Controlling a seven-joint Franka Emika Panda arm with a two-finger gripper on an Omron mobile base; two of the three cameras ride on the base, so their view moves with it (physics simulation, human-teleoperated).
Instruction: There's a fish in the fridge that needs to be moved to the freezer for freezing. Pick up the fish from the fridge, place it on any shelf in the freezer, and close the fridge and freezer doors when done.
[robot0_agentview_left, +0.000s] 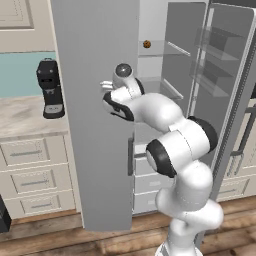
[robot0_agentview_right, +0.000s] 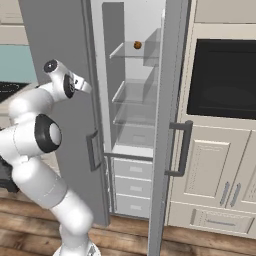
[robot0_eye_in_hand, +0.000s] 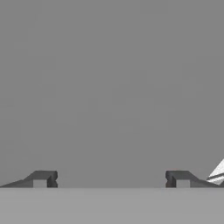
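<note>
- The jaws (robot0_eye_in_hand: 111, 179) stand wide apart with nothing between them, both dark fingertips (robot0_eye_in_hand: 43, 178) pointed squarely at a flat grey door face that lies close ahead of them.
- From the left base view, the hand (robot0_agentview_left: 107, 86) sits right against the outer side of a tall grey door (robot0_agentview_left: 97, 110) that stands swung open; whether it touches the panel cannot be told.
- From the right base view, the same hand (robot0_agentview_right: 82, 85) points at the door's (robot0_agentview_right: 62, 45) face, just short of its edge.
- Beyond that door, to the far side of the jaws, an open compartment (robot0_agentview_right: 135, 100) shows translucent glass shelves (robot0_agentview_right: 131, 92) above grey drawers (robot0_agentview_right: 131, 170).
- A small round brown food item (robot0_agentview_right: 137, 45) rests on the upper shelf, higher than the jaws and well apart from them; it also appears in the left base view (robot0_agentview_left: 146, 44).
- The fish cannot be made out on any shelf.
- The second door (robot0_agentview_right: 167, 125) also hangs open, its vertical bar handle (robot0_agentview_right: 184, 147) facing the cabinets, well clear of the jaws.
- On the other side of the jaws, a black coffee machine (robot0_agentview_left: 50, 89) stands on the bench (robot0_agentview_left: 25, 117) above pale drawers (robot0_agentview_left: 35, 180).
- A dark built-in oven (robot0_agentview_right: 222, 77) sits in the cabinetry past the second door.
</note>
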